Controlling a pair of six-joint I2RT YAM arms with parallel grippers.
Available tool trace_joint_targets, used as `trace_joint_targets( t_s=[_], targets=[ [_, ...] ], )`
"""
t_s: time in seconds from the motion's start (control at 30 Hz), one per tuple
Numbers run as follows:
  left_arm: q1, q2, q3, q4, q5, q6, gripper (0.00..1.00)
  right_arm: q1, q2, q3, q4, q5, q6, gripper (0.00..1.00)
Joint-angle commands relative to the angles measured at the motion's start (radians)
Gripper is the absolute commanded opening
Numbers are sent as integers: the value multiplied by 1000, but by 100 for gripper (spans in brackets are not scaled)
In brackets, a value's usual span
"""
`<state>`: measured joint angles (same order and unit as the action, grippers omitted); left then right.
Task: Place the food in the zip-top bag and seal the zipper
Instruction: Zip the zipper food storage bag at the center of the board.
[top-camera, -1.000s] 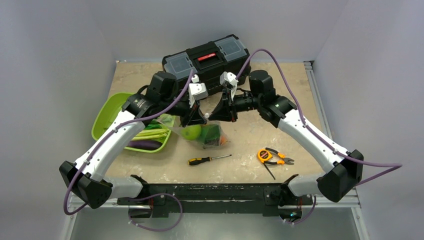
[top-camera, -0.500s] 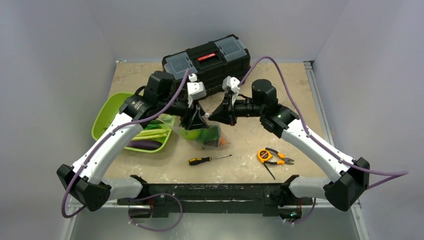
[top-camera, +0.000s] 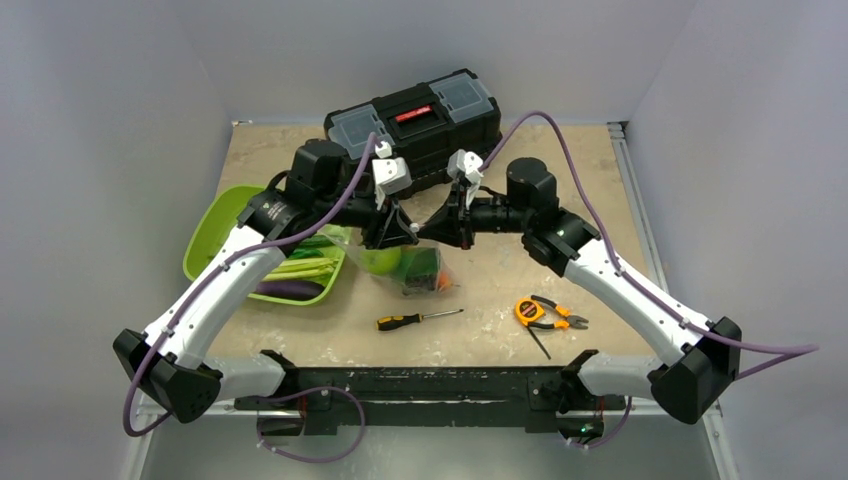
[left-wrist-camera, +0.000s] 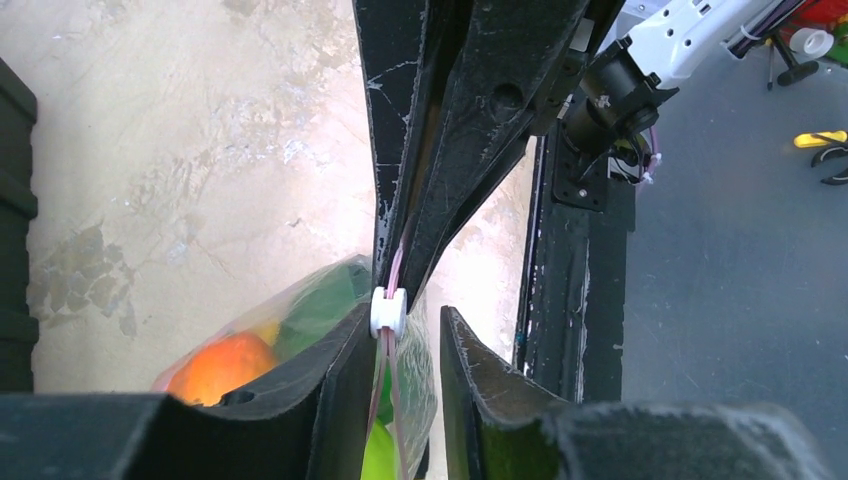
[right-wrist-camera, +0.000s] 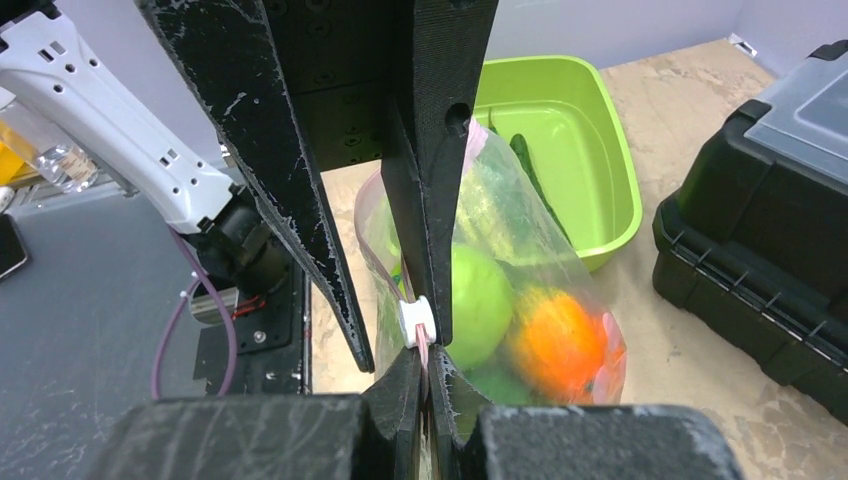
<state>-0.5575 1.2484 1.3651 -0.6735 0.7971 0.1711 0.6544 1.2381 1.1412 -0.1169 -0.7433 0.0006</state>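
Observation:
The zip-top bag (top-camera: 410, 268) hangs from its top edge over the middle of the table. Inside it I see food: a green apple (right-wrist-camera: 478, 300), an orange (right-wrist-camera: 560, 340) and darker green pieces. My right gripper (right-wrist-camera: 424, 352) is shut on the pink zipper (left-wrist-camera: 398, 262) just behind the white slider (right-wrist-camera: 416, 322). My left gripper (left-wrist-camera: 408, 318) faces it tip to tip. Its jaws stand apart, astride the zipper at the slider (left-wrist-camera: 388, 311), and the strip lies against one finger (left-wrist-camera: 340, 390). In the top view the left gripper (top-camera: 392, 232) and right gripper (top-camera: 432, 232) meet above the bag.
A lime-green tray (top-camera: 215, 235) at the left holds an eggplant and green vegetables. A black toolbox (top-camera: 415, 120) stands at the back. A screwdriver (top-camera: 418, 319), a tape measure (top-camera: 528, 309) and pliers (top-camera: 560, 320) lie near the front.
My left gripper's jaws, shut a second ago, have come apart. It has shifted slightly toward the right gripper. The right gripper has kept its hold on the zipper.

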Motion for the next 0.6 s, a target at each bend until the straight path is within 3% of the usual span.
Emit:
trace_joint_targets(
  t_s=[0.0,0.2,0.33,0.57],
  targets=[
    [-3,4,19,79,18,-22,28,0,-34,7,60,16,6,0],
    [0,1,10,113,5,-58,41,0,-30,7,54,-6,7,0],
    [8,-1,9,106,14,-51,40,0,-35,5,54,-8,-26,0],
    [16,-1,12,87,46,-28,3,0,-54,-7,69,24,-23,0]
  ],
)
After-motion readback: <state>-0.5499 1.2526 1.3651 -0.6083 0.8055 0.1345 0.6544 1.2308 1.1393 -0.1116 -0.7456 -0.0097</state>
